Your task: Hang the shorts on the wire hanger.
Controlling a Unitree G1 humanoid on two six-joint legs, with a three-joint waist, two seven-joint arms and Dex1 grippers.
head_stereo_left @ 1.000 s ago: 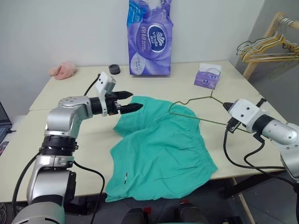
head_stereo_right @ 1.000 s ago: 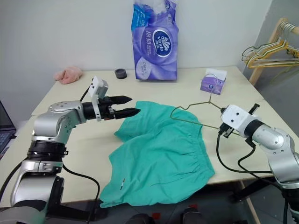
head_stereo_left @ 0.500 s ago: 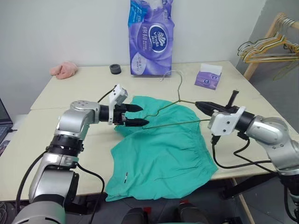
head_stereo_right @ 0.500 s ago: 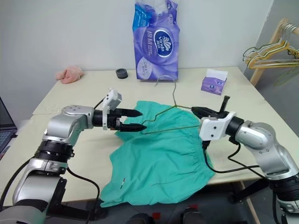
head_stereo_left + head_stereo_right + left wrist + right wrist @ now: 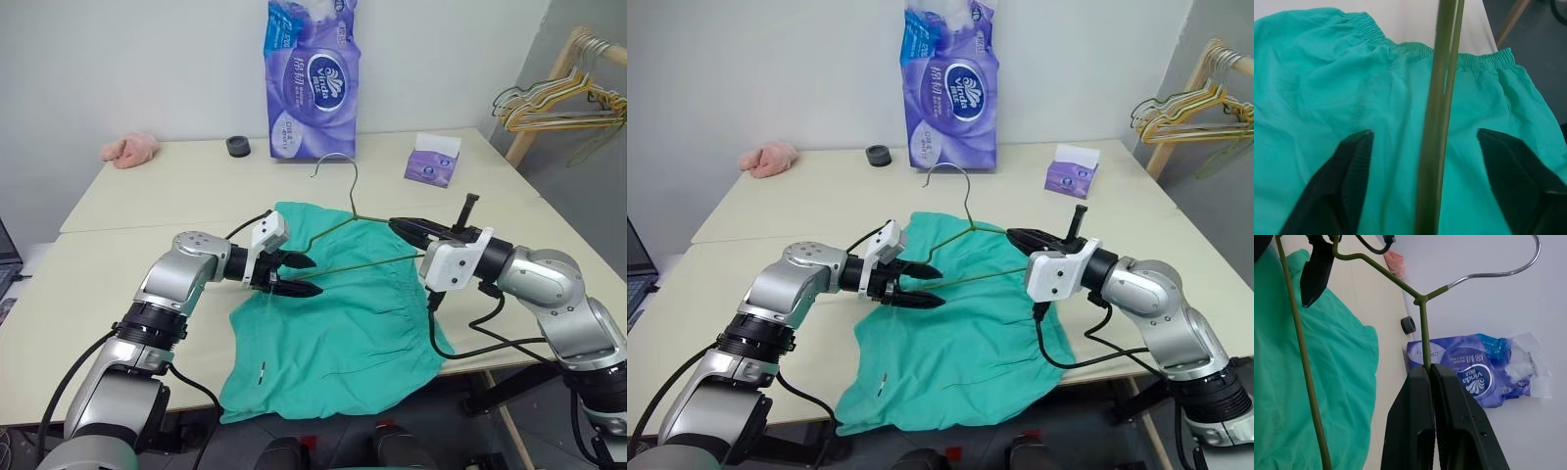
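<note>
Right wrist: right hand pinches wire hanger.

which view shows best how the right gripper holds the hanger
The right wrist view: the right gripper is shut on the wire hanger at one sloping arm below the hook. The head views show the whole hanger raised over the shorts; the left wrist view shows its wires crossing between open fingers.
</note>
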